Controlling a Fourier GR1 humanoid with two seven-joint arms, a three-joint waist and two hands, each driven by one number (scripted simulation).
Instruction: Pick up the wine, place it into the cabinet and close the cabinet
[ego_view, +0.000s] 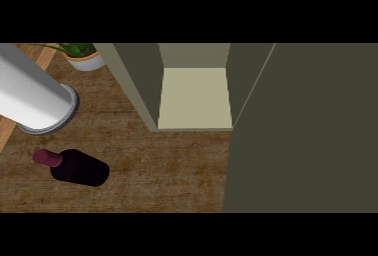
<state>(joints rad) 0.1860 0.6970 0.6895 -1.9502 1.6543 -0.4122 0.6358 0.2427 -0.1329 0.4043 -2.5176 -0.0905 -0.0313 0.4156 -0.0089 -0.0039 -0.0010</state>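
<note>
A brown wooden counter (148, 150) was seen. At far left a pale cylinder stood on the counter. A potted plant (83, 55) stood behind. The wine bottle (74, 166) stood at lower left, untouched. The cabinet (193, 97) stood open, its door (310, 130) filling the right.

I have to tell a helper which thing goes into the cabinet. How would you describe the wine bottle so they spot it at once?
Start at the open cabinet at the back of the wooden counter. Look towards the front left: the wine bottle stands there alone. It is dark, nearly black, with a maroon cap, unlike the pale cylinder and the potted plant behind it.
</note>
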